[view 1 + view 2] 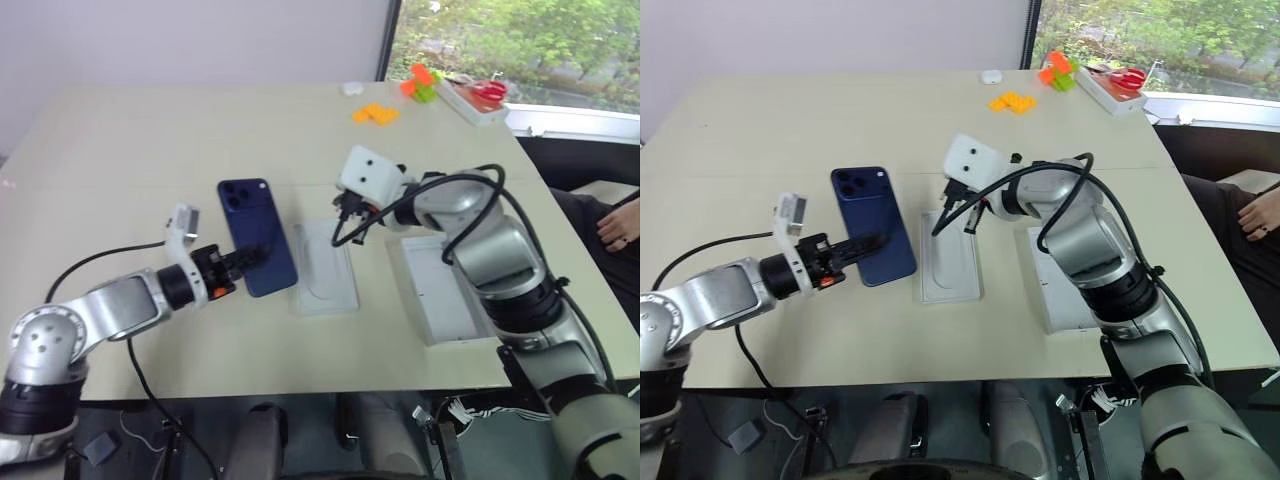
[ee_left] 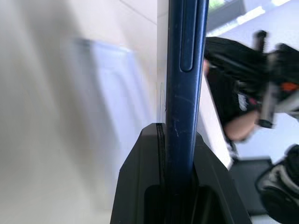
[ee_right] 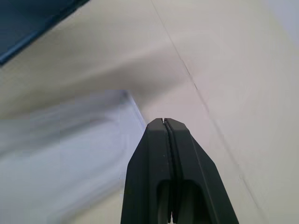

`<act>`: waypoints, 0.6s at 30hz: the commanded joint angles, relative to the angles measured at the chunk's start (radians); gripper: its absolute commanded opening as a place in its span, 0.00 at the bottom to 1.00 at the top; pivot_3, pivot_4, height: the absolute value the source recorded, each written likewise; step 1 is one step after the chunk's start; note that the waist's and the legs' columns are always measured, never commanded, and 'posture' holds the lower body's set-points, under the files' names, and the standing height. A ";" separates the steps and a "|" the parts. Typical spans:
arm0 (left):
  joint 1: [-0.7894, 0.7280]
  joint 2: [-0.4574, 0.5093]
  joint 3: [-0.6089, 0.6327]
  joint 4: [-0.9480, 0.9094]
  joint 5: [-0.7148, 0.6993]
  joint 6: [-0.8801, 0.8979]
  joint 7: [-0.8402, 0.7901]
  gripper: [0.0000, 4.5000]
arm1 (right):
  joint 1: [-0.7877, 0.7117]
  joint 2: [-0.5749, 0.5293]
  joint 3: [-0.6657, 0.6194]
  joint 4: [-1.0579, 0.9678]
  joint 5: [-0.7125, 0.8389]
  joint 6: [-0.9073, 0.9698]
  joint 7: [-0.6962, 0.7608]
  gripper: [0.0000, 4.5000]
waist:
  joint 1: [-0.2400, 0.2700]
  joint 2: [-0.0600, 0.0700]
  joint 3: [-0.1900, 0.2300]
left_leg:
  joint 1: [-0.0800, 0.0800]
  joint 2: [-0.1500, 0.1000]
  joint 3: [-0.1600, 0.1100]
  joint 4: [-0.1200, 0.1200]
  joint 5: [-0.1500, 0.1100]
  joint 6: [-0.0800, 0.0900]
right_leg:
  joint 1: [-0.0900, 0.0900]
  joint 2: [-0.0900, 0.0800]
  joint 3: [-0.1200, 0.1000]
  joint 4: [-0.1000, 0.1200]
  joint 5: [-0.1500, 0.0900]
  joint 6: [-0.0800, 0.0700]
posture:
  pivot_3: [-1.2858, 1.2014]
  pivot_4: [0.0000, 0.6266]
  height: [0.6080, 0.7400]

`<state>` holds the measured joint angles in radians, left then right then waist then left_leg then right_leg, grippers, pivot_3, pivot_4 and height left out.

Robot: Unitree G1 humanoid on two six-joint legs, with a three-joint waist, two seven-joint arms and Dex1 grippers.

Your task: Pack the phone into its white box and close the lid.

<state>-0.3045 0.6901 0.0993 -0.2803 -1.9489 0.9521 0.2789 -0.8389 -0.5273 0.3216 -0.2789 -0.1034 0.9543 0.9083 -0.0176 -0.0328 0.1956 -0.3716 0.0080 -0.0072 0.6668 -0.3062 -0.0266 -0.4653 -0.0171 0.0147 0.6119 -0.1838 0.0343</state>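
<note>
My left gripper (image 1: 243, 260) is shut on the left long side of the dark navy phone (image 1: 255, 225) and holds it above the table, back side up, camera cluster at the far end. In the left wrist view the phone's edge (image 2: 184, 70) stands between the closed fingers. Just right of the phone, the shallow white box (image 1: 325, 285) lies open on the table. My right gripper (image 1: 345, 215) hovers over the box's far end, shut and empty. The deeper lid (image 1: 440, 300), greyish inside, lies open side up farther right, partly hidden by my right arm.
At the far right of the table are orange blocks (image 1: 375, 113), a green and orange piece (image 1: 420, 82), a white tray with red scissors (image 1: 478, 98) and a small white object (image 1: 350, 88). A person's hand (image 1: 620, 222) rests beyond the right edge.
</note>
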 commanded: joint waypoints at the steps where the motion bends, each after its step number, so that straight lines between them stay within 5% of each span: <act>1: -0.100 -0.150 -0.031 0.094 -0.023 0.034 0.084 0.00 | 0.046 -0.057 -0.062 -0.081 0.036 0.038 -0.007 0.00 | 0.005 0.000 0.000 | -0.001 0.000 0.000 0.000 0.000 0.000 | 0.000 0.001 0.000 0.000 0.000 0.000 | 0.52 0.24 0.90; 7: -0.199 -0.274 -0.025 0.257 -0.023 0.157 0.213 0.00 | 0.148 -0.131 -0.083 -0.169 0.073 0.099 -0.039 0.00 | 0.001 -0.001 0.000 | 0.000 0.001 -0.002 0.001 0.000 0.000 | 0.000 0.003 -0.001 0.002 0.000 0.000 | 0.52 0.24 0.90; 18: -0.313 -0.291 -0.058 0.406 -0.023 0.305 0.288 0.00 | 0.235 -0.188 -0.081 -0.222 0.121 0.146 -0.103 0.00 | 0.003 -0.001 0.000 | 0.001 0.001 -0.004 0.001 0.003 -0.006 | 0.001 0.003 -0.002 0.004 0.000 -0.001 | 0.52 0.24 0.90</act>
<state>-0.5874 0.3928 0.0174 0.1381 -1.9498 1.2443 0.5722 -0.5941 -0.7047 0.2631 -0.4570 0.0054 1.1050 0.8154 -0.0143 -0.0337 0.1955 -0.3708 0.0087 -0.0114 0.6678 -0.3027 -0.0323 -0.4648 -0.0139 0.0131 0.6158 -0.1836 0.0335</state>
